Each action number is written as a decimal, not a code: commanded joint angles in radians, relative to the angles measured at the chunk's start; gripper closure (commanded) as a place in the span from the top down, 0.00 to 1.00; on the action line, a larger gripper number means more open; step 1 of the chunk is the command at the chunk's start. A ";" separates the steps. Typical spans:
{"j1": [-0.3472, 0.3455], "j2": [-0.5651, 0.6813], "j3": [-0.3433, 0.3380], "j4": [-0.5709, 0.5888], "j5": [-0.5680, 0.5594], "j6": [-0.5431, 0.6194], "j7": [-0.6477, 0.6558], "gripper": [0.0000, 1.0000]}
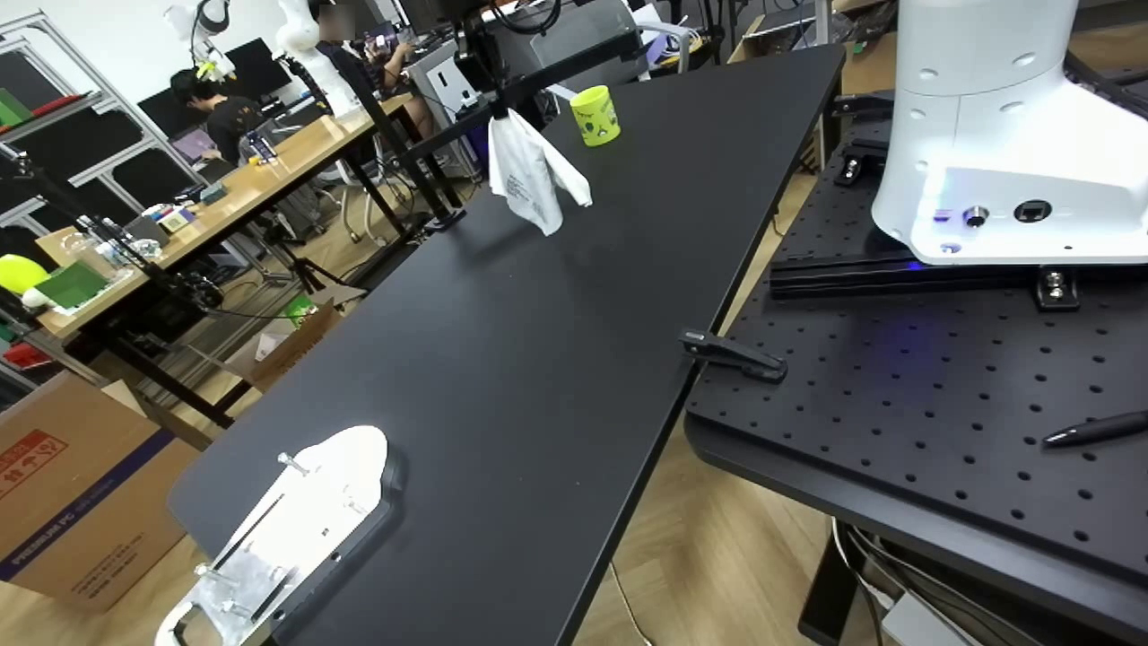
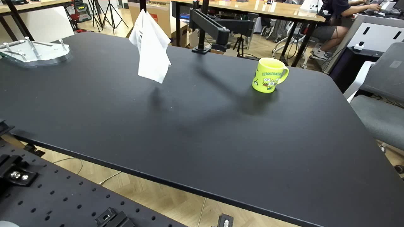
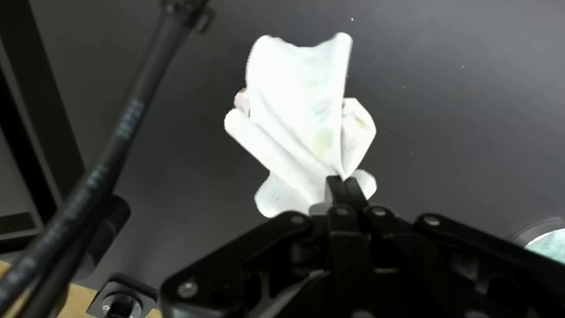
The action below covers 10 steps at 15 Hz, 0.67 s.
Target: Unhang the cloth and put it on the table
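Observation:
The white cloth (image 1: pixel 529 175) hangs in folds above the black table (image 1: pixel 502 359). It also shows in an exterior view (image 2: pixel 153 50) and in the wrist view (image 3: pixel 300 115). Its lower corners appear apart from the tabletop, with a shadow (image 2: pixel 156 99) below. My gripper (image 1: pixel 499 109) is shut on the cloth's top. In the wrist view the two fingertips (image 3: pixel 346 183) are together and the cloth is pinched between them. The cloth bunches at the tips and spreads out beyond them. In an exterior view the gripper is mostly above the picture's edge.
A black jointed arm on a post (image 2: pixel 214 28) stands at the table's far edge, close to my gripper and the cloth; it shows at the left of the wrist view (image 3: pixel 101 168). A yellow-green mug (image 2: pixel 268 77) and a white board with pegs (image 1: pixel 296 511) stand on the table.

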 commanded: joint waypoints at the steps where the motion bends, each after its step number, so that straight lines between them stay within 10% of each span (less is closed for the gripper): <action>1: -0.011 0.096 0.039 0.052 0.010 0.011 -0.016 0.00; 10: 0.023 0.261 0.042 -0.015 -0.261 0.457 0.372 0.00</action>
